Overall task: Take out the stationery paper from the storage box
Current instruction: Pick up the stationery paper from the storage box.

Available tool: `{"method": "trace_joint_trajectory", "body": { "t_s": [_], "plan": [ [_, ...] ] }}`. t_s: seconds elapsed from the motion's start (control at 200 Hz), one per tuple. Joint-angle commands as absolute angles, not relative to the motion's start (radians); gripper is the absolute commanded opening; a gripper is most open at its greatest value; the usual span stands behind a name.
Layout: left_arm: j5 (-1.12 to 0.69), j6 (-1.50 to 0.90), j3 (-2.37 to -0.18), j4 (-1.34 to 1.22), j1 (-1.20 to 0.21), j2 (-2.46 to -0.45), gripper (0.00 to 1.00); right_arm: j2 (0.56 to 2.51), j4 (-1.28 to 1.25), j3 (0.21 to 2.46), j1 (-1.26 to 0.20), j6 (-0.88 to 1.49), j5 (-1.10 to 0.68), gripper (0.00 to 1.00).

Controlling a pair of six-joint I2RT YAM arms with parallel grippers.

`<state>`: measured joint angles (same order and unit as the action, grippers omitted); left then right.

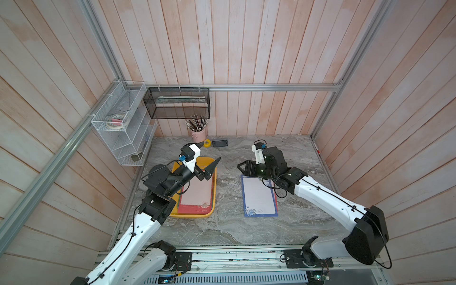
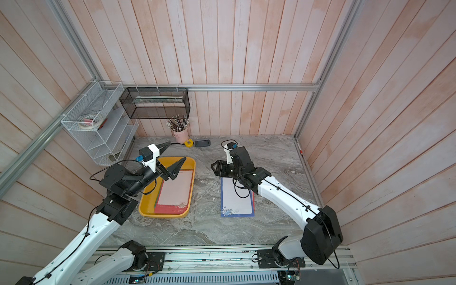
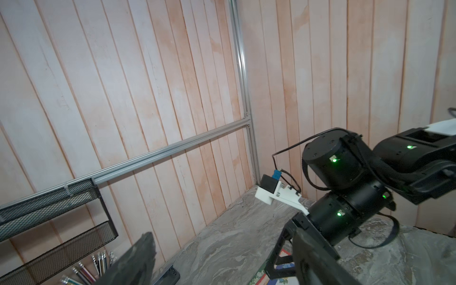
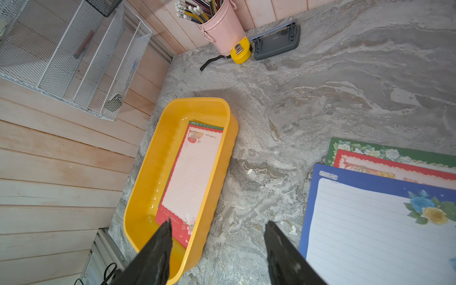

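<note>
The yellow storage box (image 1: 192,216) (image 2: 162,214) (image 4: 138,197) lies at the table's left. In it is stationery paper (image 1: 197,195) (image 2: 175,190) (image 4: 192,172), a pale pink sheet with a red border on top. My left gripper (image 1: 210,151) (image 2: 177,151) (image 3: 222,232) hangs wide open above the box's far end, holding nothing. A blue-bordered sheet (image 1: 259,197) (image 2: 237,199) (image 4: 370,222) lies on the table to the right, over red (image 4: 394,165) and green (image 4: 370,148) sheets. My right gripper (image 1: 243,165) (image 2: 214,165) (image 4: 219,222) stands open and empty above bare table at those sheets' far end.
Along the back wall stand a pink cup of pencils (image 1: 198,134), a yellow tape measure (image 1: 207,143) and a grey hole punch (image 1: 220,143). A black mesh basket (image 1: 177,102) hangs on the back wall. A white wire rack (image 1: 123,128) is fixed at the left.
</note>
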<state>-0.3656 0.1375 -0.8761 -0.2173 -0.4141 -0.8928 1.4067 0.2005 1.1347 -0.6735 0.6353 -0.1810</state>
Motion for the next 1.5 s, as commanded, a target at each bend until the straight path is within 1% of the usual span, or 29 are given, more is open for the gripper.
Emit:
{"method": "trace_joint_trajectory", "body": {
  "t_s": [0.0, 0.21, 0.425, 0.615, 0.935, 1.065, 1.205, 1.495],
  "plan": [
    [-0.288, 0.083, -0.899, -0.145, -0.36, -0.893, 0.88, 1.441, 0.177, 1.175, -0.691, 0.644, -0.18, 0.62],
    [-0.242, -0.046, -0.904, -0.068, -0.235, -0.941, 0.88, 1.484, 0.149, 1.195, -0.732, 0.659, -0.172, 0.61],
    [-0.319, -0.195, -0.894, -0.014, -0.106, -1.039, 0.85, 1.544, 0.104, 1.2, -0.777, 0.687, -0.209, 0.61],
    [-0.349, -0.204, -0.913, 0.037, -0.092, -1.136, 0.82, 1.605, 0.078, 1.215, -0.811, 0.705, -0.244, 0.6],
    [-0.357, -0.169, -0.991, 0.233, -0.065, -1.28, 0.74, 1.698, 0.047, 1.238, -0.839, 0.744, -0.285, 0.58],
    [-0.361, -0.155, -0.975, 0.235, -0.035, -1.327, 0.67, 1.726, 0.045, 1.253, -0.84, 0.745, -0.298, 0.58],
    [-0.389, -0.157, -0.999, 0.266, -0.001, -1.402, 0.64, 1.751, 0.043, 1.264, -0.841, 0.745, -0.305, 0.57],
    [-0.342, -0.141, -1.045, 0.358, 0.003, -1.515, 0.6, 1.783, 0.017, 1.241, -0.843, 0.768, -0.317, 0.57]
  ]
}}
